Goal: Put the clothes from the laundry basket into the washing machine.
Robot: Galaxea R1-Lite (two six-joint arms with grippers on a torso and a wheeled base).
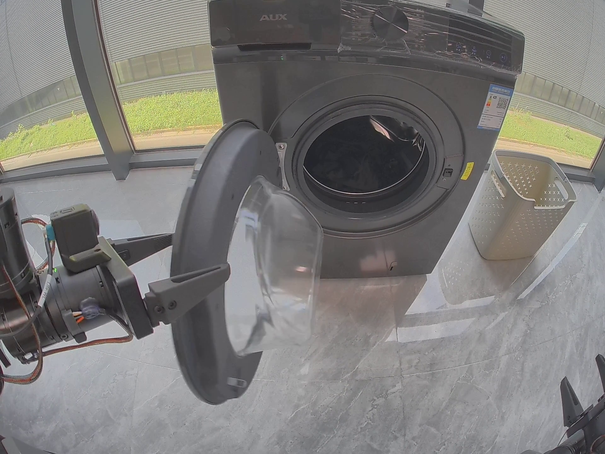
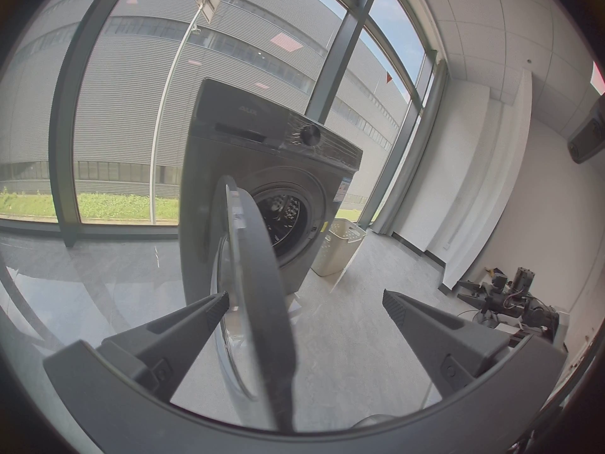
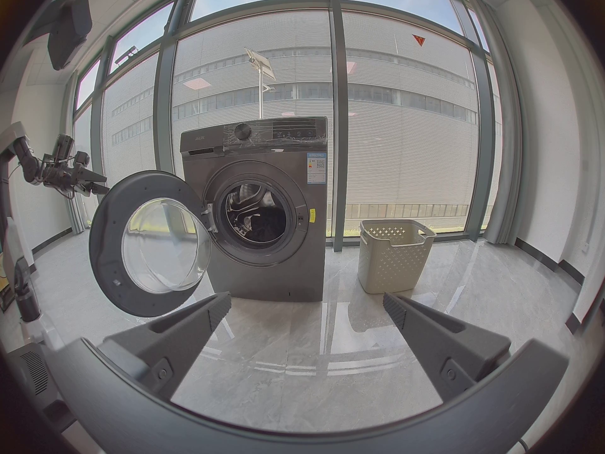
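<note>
Drum mouth [image 1: 365, 159]: wide open, reachable straight from the near side.
Door [image 1: 205, 222]: swung out to the near left, walling off that side.
Laundry basket [image 1: 520, 206]: far right; floor [image 1: 441, 360] beside it gives passage.

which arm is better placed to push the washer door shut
Left, likely: the left claw is open around the rim of the open door, while the right claw sits low, far off on the basket side.

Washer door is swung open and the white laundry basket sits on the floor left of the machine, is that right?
No. The laundry basket stands on the floor right of the washing machine, not left, as the head view shows. The door is swung open.
</note>
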